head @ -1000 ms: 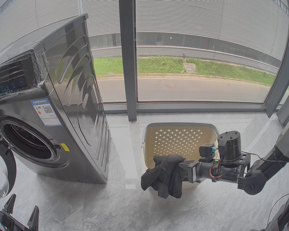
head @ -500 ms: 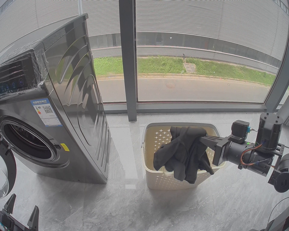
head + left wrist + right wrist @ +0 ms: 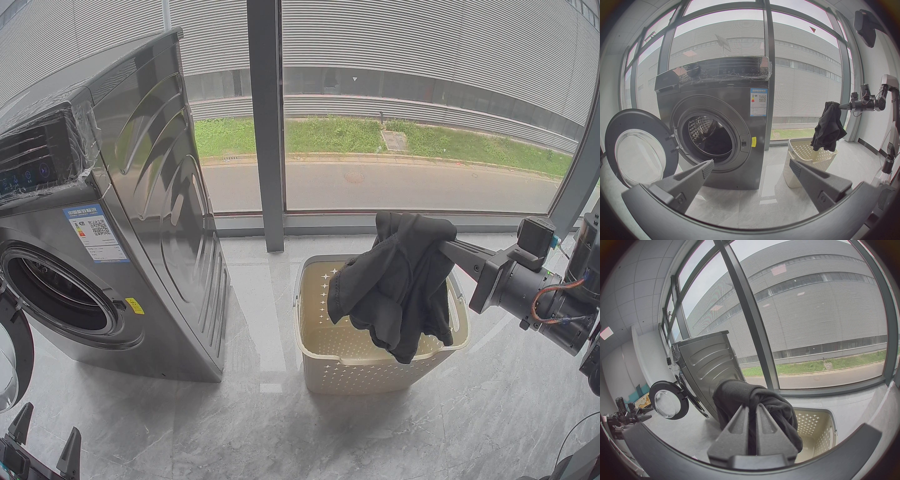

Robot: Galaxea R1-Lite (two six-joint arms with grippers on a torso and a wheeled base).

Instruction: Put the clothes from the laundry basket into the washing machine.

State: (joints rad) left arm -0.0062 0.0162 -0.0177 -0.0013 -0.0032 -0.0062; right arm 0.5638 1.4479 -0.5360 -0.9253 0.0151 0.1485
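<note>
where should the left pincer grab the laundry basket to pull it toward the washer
Probably the thin top rim of the laundry basket on the wall facing the washing machine, coming straight down to straddle that wall. That rim is bare and the top open; the dark garment in the right pincer hangs over the other side.

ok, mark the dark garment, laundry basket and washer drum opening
dark garment (image 3: 400,281), head view, middle of the hanging cloth.
laundry basket (image 3: 369,375), head view, front wall.
washer drum opening (image 3: 709,137), left wrist view, dark interior.
</note>
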